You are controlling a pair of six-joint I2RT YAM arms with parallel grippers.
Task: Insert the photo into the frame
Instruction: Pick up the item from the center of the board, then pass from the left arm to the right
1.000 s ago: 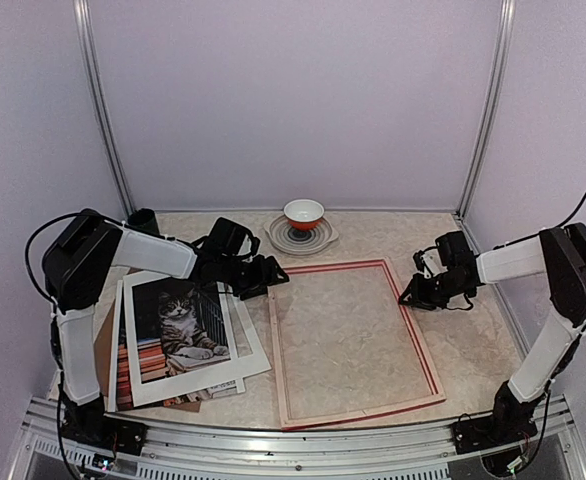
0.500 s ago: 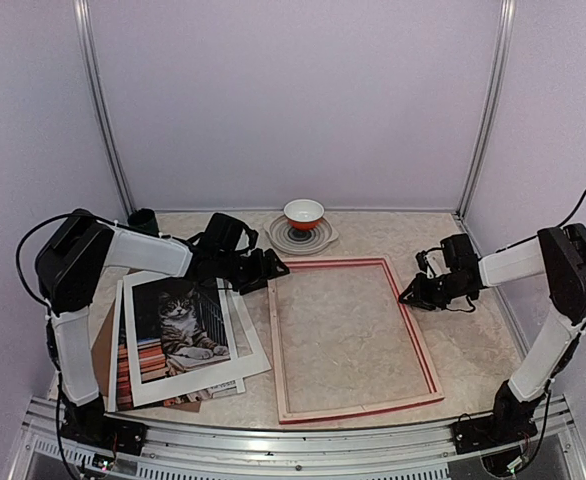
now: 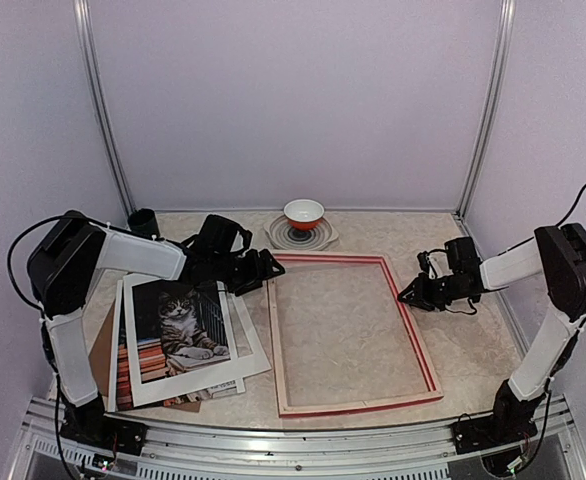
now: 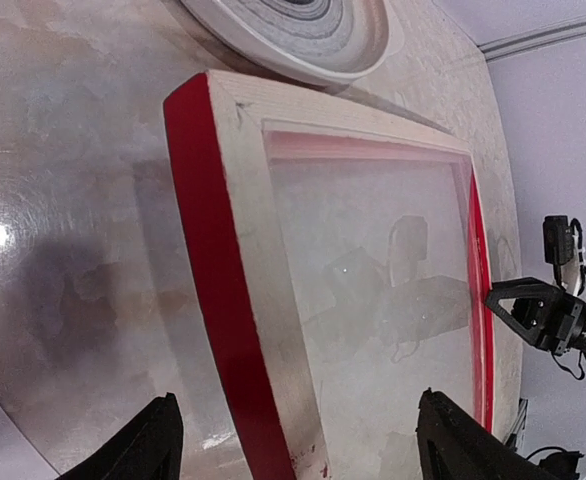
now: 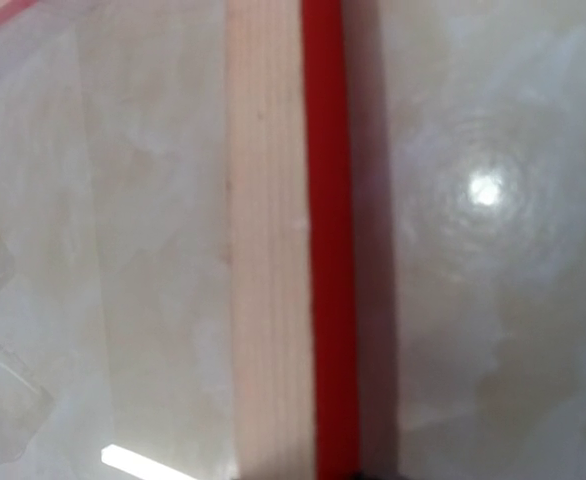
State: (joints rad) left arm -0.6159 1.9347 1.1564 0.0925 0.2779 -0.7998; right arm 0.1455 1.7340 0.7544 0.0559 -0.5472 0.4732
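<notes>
Frame [image 3: 275, 345] lies flat mid-table, pale wood back up, red edge showing. Photo [image 3: 178, 322] is well left of it, on the stack under the white mat [image 3: 188, 380]. Left gripper [image 3: 269, 270] at frame's far-left corner, jaws wide astride the left rail. Right gripper [image 3: 410, 296] just beside the right rail; can't tell its spread.

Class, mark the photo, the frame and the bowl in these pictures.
the photo [image 3: 177, 310]: top view, on the cat's face.
the frame [image 4: 258, 250]: left wrist view, on its pale wood rail.
the bowl [image 3: 304, 212]: top view, on its white inside.
</notes>
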